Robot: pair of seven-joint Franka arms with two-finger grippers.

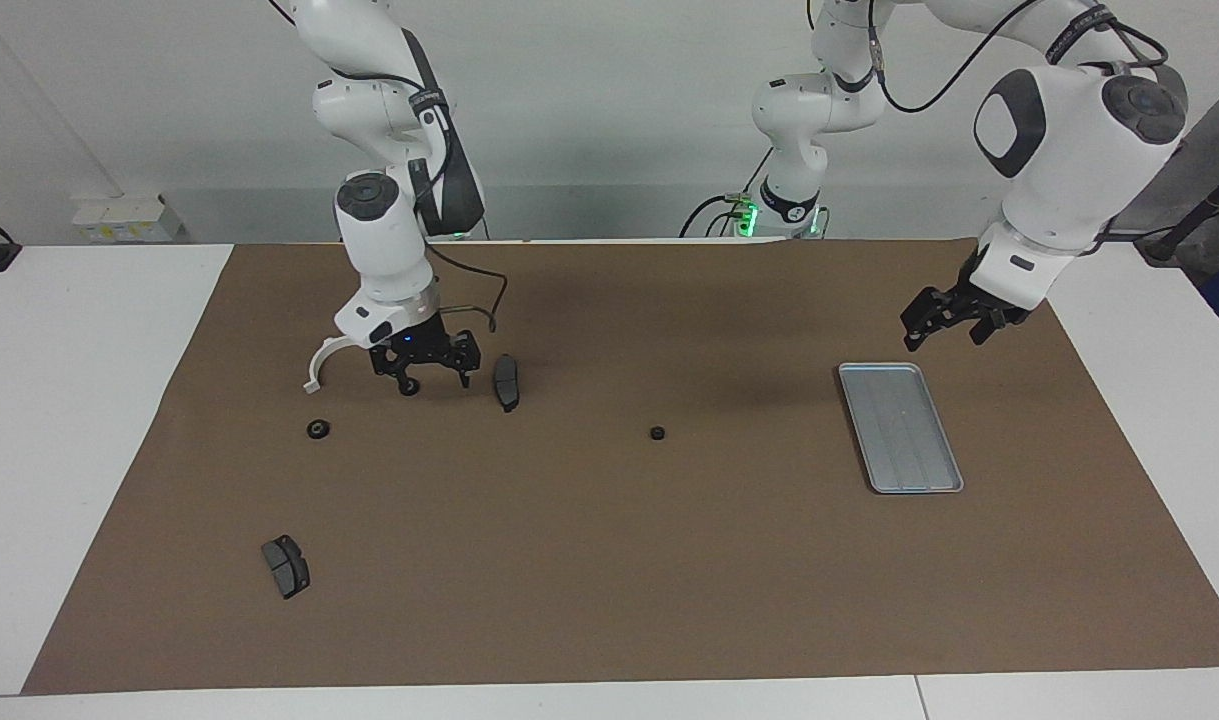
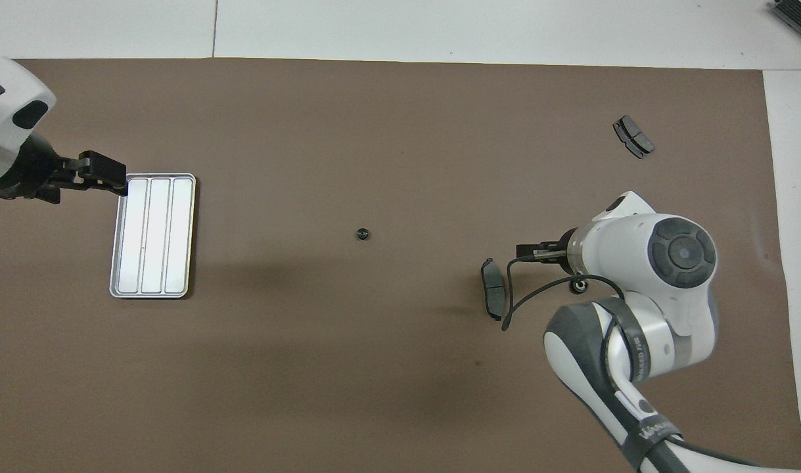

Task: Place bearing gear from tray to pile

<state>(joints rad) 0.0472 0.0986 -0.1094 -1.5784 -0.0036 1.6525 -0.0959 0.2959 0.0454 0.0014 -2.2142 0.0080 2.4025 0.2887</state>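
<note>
In the facing view, the tray [image 1: 899, 428] sits bare at the left arm's end of the mat, with no gear on it. The left gripper [image 1: 954, 318] hangs above the tray's end farther from the robots, fingers spread and empty; I read that arm as waiting. Well away from the tray, at the right arm's end, the pile lies scattered: a white bracket [image 1: 319, 365], a brake pad [image 1: 507, 382] and a second pad [image 1: 286, 566]. The right gripper [image 1: 431, 378] is low between bracket and pad, claw wide and gripping nothing. A bearing gear [image 1: 409, 388] lies on the mat right under it, which I judge to be its drop spot. Another gear [image 1: 317, 429] rests close by. A third gear [image 1: 657, 433] sits alone, roughly midway between tray and pile, so it likely needs moving.

From overhead, the tray's floor shows empty. The right arm hides the bracket, and its open claw points down at the mat.
</note>
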